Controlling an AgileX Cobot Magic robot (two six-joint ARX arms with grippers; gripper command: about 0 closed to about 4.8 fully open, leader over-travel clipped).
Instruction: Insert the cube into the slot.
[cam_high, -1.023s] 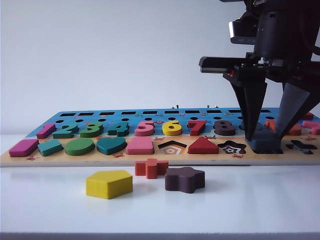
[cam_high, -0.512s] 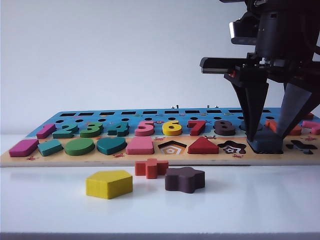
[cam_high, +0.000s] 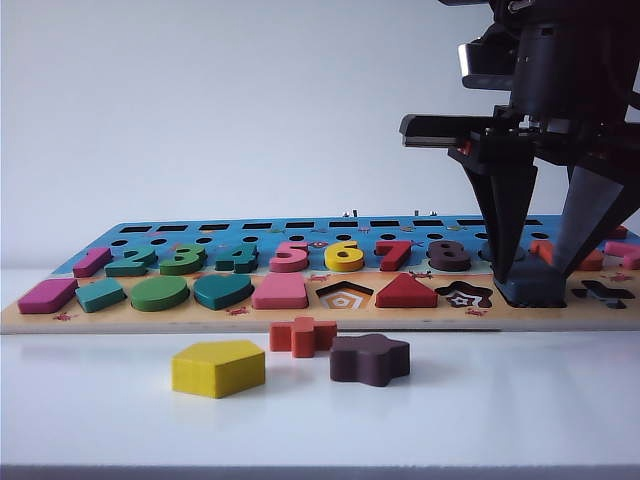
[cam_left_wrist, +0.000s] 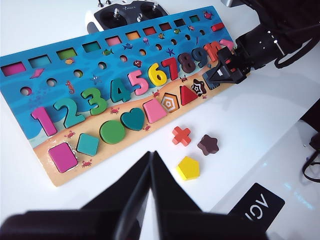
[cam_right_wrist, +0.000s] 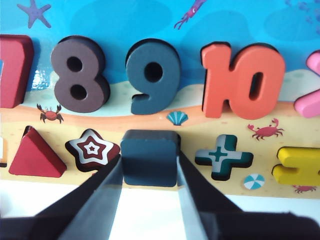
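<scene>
Right claw (cam_right_wrist: 149, 161) pinches rounded navy cube (cam_right_wrist: 150, 157); left claw (cam_left_wrist: 151, 172) closed.

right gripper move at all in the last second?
Barely. The right gripper, shut on the cube, sat in almost the same spot a second ago; unchanged since the half-second mark.

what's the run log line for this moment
right gripper: fingers shut on cube, at slot between star and cross recesses | left gripper: shut, away from board | seating: unclear
</scene>
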